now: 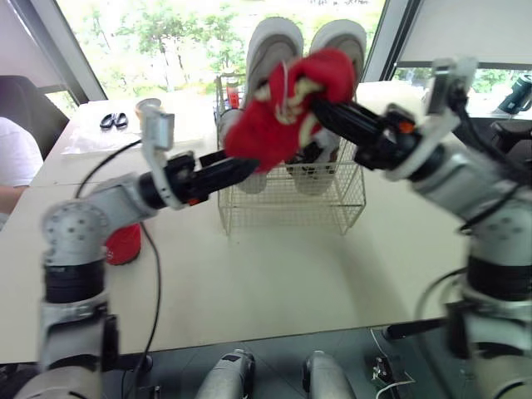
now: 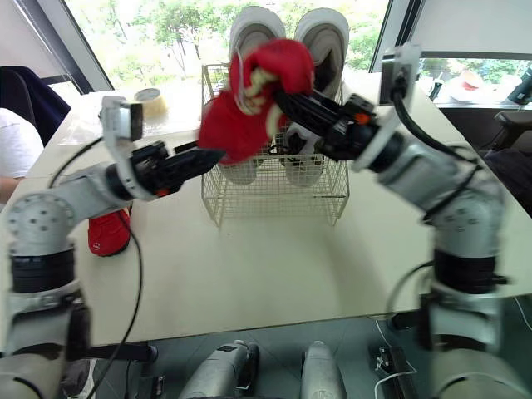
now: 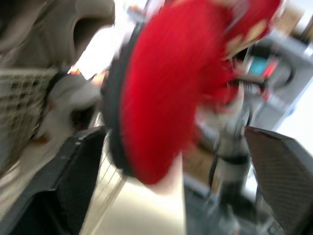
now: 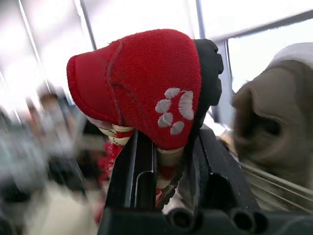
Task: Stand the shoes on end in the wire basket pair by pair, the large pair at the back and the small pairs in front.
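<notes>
While the right fingers [image 1: 324, 108] were clamped tight on a red paw-print shoe [image 4: 146, 78], the left fingers [image 1: 245, 166] stood wide apart on either side of a black sole [image 3: 156, 98] without gripping it. Behind, in the wire basket [image 1: 291, 199], the large grey pair [image 1: 274, 41] stood on end. Another red shoe [image 1: 125, 243] lay on the worktop [image 1: 274, 283].

Beige table [image 1: 274, 283] with wire basket [image 1: 291, 204], red shoe [image 1: 125, 243], scissors [image 1: 114, 120]

Tall grey shoes [image 1: 276, 46] occupied the white wire basket's [image 1: 291, 208] rear; its front held a small grey-white pair, and a raised red fleece slipper [image 2: 278, 66] obstructed entry overhead.
</notes>
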Controlling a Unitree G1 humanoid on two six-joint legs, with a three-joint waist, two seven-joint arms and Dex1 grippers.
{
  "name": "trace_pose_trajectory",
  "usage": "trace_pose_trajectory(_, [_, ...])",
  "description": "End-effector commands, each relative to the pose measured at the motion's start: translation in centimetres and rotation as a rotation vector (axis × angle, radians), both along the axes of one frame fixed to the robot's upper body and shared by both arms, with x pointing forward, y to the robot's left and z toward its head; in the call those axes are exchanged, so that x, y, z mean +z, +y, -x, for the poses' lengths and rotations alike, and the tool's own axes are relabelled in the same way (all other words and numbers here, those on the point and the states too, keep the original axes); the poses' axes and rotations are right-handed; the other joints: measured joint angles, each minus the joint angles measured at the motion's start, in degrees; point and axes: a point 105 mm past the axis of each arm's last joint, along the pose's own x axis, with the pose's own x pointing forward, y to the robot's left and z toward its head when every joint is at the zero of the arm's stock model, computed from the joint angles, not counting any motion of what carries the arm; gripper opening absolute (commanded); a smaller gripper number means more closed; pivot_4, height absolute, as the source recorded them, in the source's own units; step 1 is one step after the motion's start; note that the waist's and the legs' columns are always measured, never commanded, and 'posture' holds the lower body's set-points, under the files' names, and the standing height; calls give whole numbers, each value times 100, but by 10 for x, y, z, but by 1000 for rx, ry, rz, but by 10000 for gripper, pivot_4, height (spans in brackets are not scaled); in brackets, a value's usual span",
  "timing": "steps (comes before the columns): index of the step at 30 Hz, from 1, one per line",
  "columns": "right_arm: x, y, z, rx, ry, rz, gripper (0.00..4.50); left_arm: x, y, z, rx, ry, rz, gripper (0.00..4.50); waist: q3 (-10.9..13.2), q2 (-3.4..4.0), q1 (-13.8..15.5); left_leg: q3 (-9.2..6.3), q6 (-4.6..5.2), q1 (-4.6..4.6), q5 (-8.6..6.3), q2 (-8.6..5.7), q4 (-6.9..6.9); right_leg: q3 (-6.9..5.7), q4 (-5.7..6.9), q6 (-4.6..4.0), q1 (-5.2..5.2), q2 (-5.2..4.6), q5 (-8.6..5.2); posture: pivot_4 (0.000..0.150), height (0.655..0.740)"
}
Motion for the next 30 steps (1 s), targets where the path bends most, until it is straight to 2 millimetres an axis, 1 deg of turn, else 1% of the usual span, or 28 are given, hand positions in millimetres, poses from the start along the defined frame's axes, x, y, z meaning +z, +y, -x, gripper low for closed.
trace_pose_trajectory(1, [-12,-12,1,5,-122,303,3624,10,10,4,-15,-65,-30,44678,-1,-1,-12,0,1,2,-1,1,0,-1,-2,1,-3,1,0,1500,7400])
trace_pose_trajectory(3, [-18,-21,-3,14,-146,394,3624,10,15,1,2,-77,-45,44678,0,-2,-20,4,6,11,-4,3,4,-2,-1,1,24,0,0,1500,7400])
trace_pose_trajectory(6, [-20,-28,-11,24,-172,440,3624,11,16,-3,22,-95,-51,44678,0,-1,-33,5,6,10,-4,5,3,-1,3,1,20,-3,0,1500,7400])
trace_pose_trajectory(9, [-31,-32,-22,9,-204,508,3624,11,14,-2,20,-102,-46,44678,0,-2,-21,5,2,8,-3,6,1,0,0,1,16,-6,0,1500,7400])
trace_pose_trajectory(11, [-38,-32,-29,0,-214,505,3624,9,13,-2,25,-102,-47,44678,-1,-5,-5,6,-2,8,-1,5,2,1,-4,1,18,-8,0,1500,7400])
trace_pose_trajectory(13, [-40,-31,-35,-17,-234,476,3624,8,13,-2,32,-101,-49,44678,-4,-11,-7,3,0,10,-2,5,6,0,-4,1,25,-7,1,1500,7400])
trace_pose_trajectory(15, [-38,-32,-38,-24,-248,453,3624,8,14,-2,39,-102,-50,44678,-4,-11,-10,3,2,13,-3,5,7,0,-1,1,27,-7,2,1500,7400])
trace_pose_trajectory(19, [-18,-34,-35,-24,-267,383,3624,10,16,-2,48,-109,-51,44678,-3,-9,-22,-1,-2,13,-1,5,4,1,4,0,22,-6,2,1500,7400])
trace_pose_trajectory(21, [-16,-36,-34,-20,-261,378,3624,10,16,-3,50,-110,-53,44678,-3,-10,-18,0,-9,11,3,5,2,2,4,0,17,-6,2,1500,7400])
trace_pose_trajectory(24, [-32,-42,-40,-25,-207,413,3624,9,13,-3,47,-112,-57,44678,-2,-10,-11,1,-20,7,9,4,0,2,2,0,14,-7,2,1500,7400])
trace_pose_trajectory(26, [-44,-42,-41,-15,-181,426,3624,9,12,-3,44,-113,-58,44678,-2,-11,5,0,-19,6,9,4,1,1,1,0,15,-7,2,1500,7400])
trace_pose_trajectory(28, [-61,-42,-42,-1,-136,430,3624,8,11,-3,41,-114,-60,44678,-1,-12,8,0,-17,6,7,3,2,1,1,0,17,-8,2,1500,7400])
trace_pose_trajectory(30, [-71,-43,-42,5,-108,426,3624,8,11,-3,39,-113,-60,44678,-1,-11,-3,0,-12,7,5,3,3,1,2,0,17,-7,2,1500,7400])
